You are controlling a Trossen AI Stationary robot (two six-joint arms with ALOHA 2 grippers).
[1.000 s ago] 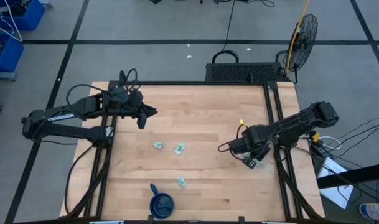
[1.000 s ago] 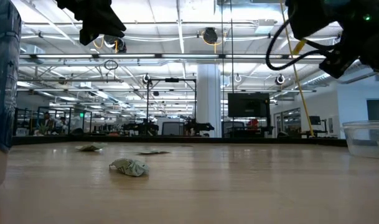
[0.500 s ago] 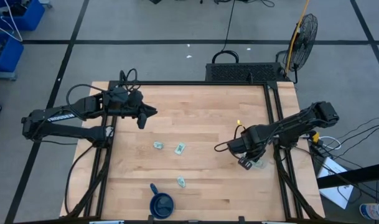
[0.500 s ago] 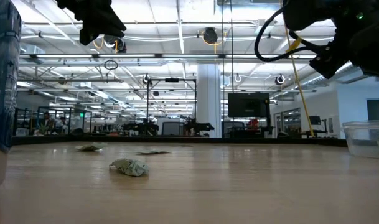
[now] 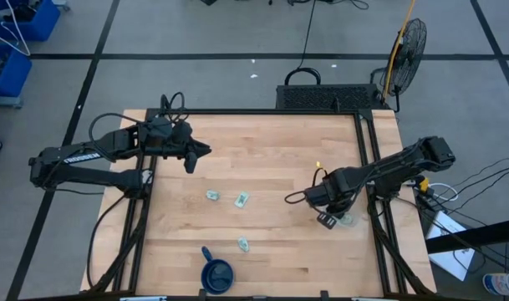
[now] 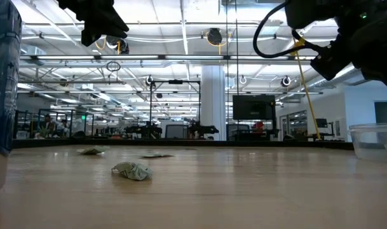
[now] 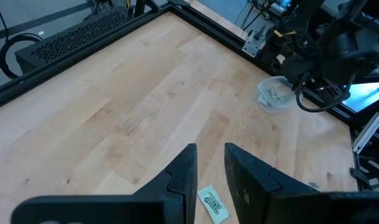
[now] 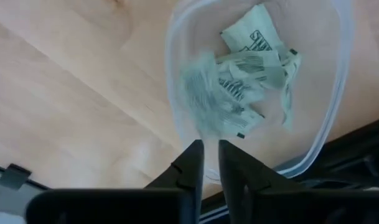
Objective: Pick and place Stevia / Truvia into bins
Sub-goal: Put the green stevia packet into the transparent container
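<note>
Three pale green Stevia sachets lie flat on the wooden table: sachet (image 5: 212, 196), sachet (image 5: 241, 199) and sachet (image 5: 244, 244). In the low view the nearest sachet (image 6: 133, 170) looks crumpled. The clear plastic bin (image 5: 347, 220) stands near the table's right edge and holds several sachets (image 8: 251, 68); one sachet (image 8: 205, 99) in it shows blurred. My right gripper (image 5: 327, 219) hovers over the bin, above its rim (image 8: 211, 152), with a narrow gap between its fingers and nothing in it. My left gripper (image 5: 191, 156) waits raised over the far left of the table, slightly open and empty.
A dark blue mug (image 5: 218, 272) stands at the near edge, close to the nearest sachet. Black frame rails (image 5: 367, 159) run along the table's sides, right beside the bin. Bare wood (image 5: 271, 159) lies across the middle and far part of the table.
My right gripper has drifted slightly toward the table's left edge, but is still above the bin. The three sachets on the table have not moved.
</note>
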